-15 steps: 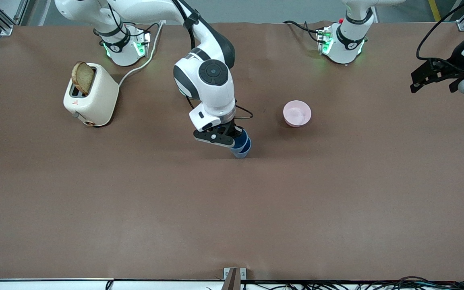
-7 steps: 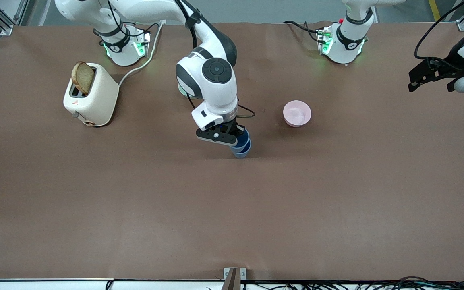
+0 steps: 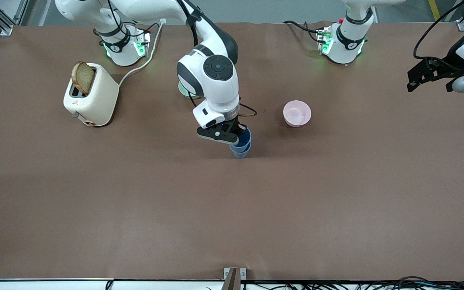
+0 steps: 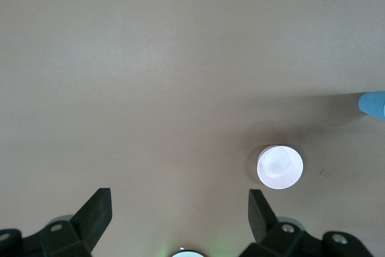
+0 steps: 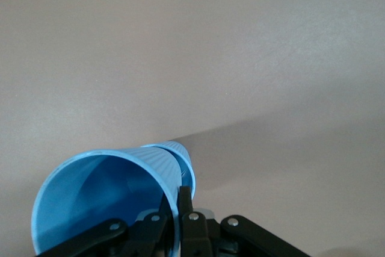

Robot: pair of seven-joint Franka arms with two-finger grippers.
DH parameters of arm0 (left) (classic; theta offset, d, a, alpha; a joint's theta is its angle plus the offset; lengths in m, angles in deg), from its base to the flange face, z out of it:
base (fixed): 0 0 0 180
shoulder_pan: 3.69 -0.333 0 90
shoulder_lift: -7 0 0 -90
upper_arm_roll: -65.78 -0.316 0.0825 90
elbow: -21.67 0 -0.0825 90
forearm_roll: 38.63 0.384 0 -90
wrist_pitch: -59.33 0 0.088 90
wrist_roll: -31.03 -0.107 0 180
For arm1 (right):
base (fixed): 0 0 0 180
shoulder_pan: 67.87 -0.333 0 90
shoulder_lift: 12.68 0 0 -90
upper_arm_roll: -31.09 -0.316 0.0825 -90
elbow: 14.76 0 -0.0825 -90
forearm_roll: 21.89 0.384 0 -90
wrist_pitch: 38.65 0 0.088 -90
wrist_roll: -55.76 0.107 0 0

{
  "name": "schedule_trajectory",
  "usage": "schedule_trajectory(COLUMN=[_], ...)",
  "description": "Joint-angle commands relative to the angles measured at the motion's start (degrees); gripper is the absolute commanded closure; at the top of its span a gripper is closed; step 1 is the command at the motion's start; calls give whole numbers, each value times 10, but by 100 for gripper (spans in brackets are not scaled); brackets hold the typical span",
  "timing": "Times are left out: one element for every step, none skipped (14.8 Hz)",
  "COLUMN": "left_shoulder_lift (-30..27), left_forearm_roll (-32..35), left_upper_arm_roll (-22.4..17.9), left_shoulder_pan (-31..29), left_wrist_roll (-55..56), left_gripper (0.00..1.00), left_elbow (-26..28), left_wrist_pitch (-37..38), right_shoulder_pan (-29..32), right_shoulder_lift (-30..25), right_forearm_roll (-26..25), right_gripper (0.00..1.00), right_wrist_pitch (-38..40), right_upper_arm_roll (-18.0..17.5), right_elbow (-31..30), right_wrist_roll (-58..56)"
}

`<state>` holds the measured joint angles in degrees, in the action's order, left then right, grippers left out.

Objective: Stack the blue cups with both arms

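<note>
My right gripper is shut on the rim wall of one blue cup, with one finger inside the cup and one outside. The cup is tilted, and its lower end sits in the mouth of the second blue cup, which stands on the table near the middle. In the right wrist view the held cup fills the near corner at the gripper, and the second cup's rim shows just past it. My left gripper waits open and empty, raised over the left arm's end of the table.
A pink bowl sits beside the cups toward the left arm's end and shows in the left wrist view. A pale green bowl peeks out under the right arm. A cream toaster holding bread stands toward the right arm's end.
My right gripper has shifted slightly toward the left arm's end, and the held cup still sits in the standing cup. The left gripper has drifted slightly.
</note>
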<state>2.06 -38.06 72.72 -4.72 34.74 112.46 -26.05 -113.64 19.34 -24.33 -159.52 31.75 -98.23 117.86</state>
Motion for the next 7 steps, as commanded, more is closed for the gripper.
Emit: schedule_trajectory(left_shoulder_lift=[-2,-1,-1,1,1,2,3], left_forearm_roll=[2,2,1,1,0,0,-1], left_upper_arm_roll=[2,1,1,1,1,1,1], left_shoulder_pan=[-1,-2,-2,-1,-1,-1,-1], left_wrist_roll=[-9,-9,-9,-9,-9,-9,-9], left_gripper=[0,0,0,0,0,0,0], left_elbow=[-1,-1,-2,-2,-5,-6,-7], left_wrist_pitch=[-1,-2,-2,-4,-4,-4,-4], right_shoulder_pan=[-16,-19,-21,-21,-21,-21,-20], right_shoulder_lift=[-2,-2,-1,0,2,5,6], right_forearm_roll=[-12,-13,-13,-13,-13,-14,-14], right_gripper=[96,96,96,96,96,96,96], right_wrist_pitch=[5,5,4,2,0,-1,-2], right_upper_arm_roll=[3,3,3,3,3,3,4], right_elbow=[-2,-3,-5,-5,-5,-5,-5], right_wrist_roll=[19,20,20,21,21,21,21])
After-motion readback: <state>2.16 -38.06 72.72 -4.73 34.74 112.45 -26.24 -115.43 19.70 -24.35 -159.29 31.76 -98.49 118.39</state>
